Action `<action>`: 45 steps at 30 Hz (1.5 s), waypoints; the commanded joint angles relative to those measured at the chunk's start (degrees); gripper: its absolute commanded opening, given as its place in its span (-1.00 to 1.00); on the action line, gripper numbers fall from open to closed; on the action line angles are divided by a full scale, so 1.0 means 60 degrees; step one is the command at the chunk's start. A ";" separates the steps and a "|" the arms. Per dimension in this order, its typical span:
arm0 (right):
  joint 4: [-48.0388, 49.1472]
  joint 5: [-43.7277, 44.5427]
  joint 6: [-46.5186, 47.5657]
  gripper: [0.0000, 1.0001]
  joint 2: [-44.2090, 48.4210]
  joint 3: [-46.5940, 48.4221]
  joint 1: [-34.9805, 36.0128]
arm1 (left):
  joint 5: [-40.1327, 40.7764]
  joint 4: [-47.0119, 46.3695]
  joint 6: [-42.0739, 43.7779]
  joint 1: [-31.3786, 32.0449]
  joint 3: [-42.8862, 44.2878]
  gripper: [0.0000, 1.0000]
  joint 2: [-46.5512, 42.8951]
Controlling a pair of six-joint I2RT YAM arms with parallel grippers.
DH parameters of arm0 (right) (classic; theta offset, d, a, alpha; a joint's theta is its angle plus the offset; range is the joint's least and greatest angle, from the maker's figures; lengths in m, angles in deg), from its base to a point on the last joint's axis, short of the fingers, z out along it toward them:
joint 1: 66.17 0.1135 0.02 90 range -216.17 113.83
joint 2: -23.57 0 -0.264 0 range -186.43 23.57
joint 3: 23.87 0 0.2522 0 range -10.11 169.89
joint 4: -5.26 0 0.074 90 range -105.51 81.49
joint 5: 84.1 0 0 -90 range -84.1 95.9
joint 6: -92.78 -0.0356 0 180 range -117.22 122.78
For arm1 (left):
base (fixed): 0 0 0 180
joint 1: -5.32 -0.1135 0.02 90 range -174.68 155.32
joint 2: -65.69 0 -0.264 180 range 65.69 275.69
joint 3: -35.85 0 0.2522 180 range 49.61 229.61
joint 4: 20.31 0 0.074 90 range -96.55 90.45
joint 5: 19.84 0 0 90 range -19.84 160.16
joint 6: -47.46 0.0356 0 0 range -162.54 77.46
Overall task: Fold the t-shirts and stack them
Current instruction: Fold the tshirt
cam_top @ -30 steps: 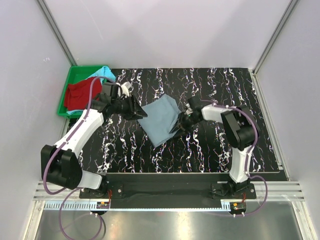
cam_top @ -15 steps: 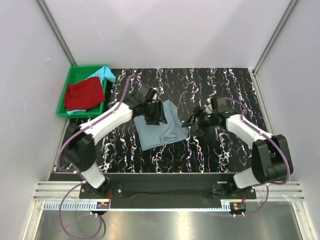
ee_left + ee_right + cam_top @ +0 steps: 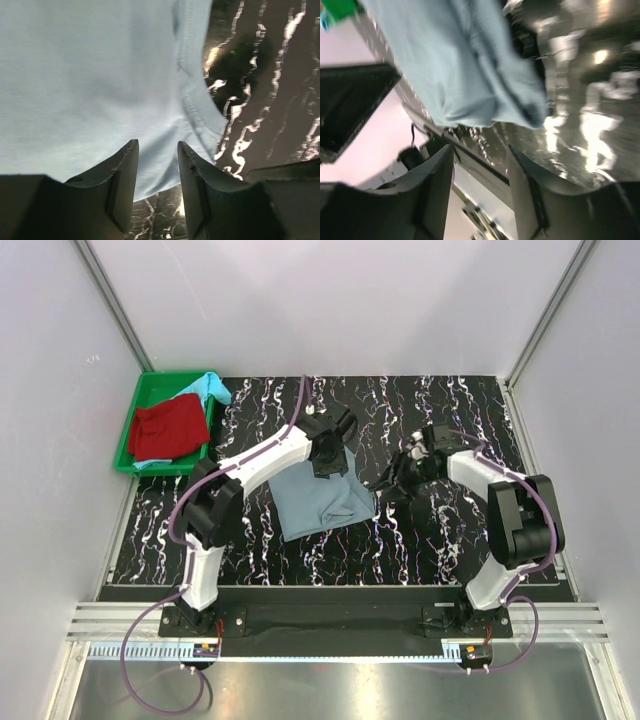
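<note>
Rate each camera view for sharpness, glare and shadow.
Top external: sharp and evenly lit, with only soft shadows on the table. Left wrist: the grey-blue shirt looks slightly soft, and bright glare streaks cross the glossy table at right. Right wrist: tilted and motion-blurred, the shirt smeared, with white glare patches on the table.

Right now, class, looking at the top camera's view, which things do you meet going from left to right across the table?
green tray → grey-blue t-shirt → right gripper
</note>
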 commanded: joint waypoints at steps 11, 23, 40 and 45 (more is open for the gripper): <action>0.1880 -0.0599 -0.1246 -0.22 -0.0497 0.0487 0.2080 | -0.2971 -0.1516 0.1236 -0.1269 -0.3617 -0.78 -0.2938; 0.1631 -0.0261 -0.1305 -0.28 -0.0030 -0.0373 0.0953 | -0.4056 -0.3348 0.1076 -0.0757 -0.4688 -0.87 -0.2354; 0.1645 -0.0217 -0.1012 -0.16 -0.0263 -0.0653 0.0571 | -0.5491 -0.4184 0.0856 0.0371 -0.3913 -0.82 -0.0976; 0.1689 -0.0377 -0.0924 -0.10 -0.0891 -0.0346 0.0586 | -0.4865 -0.3995 0.1075 0.0371 -0.4364 -0.68 -0.2217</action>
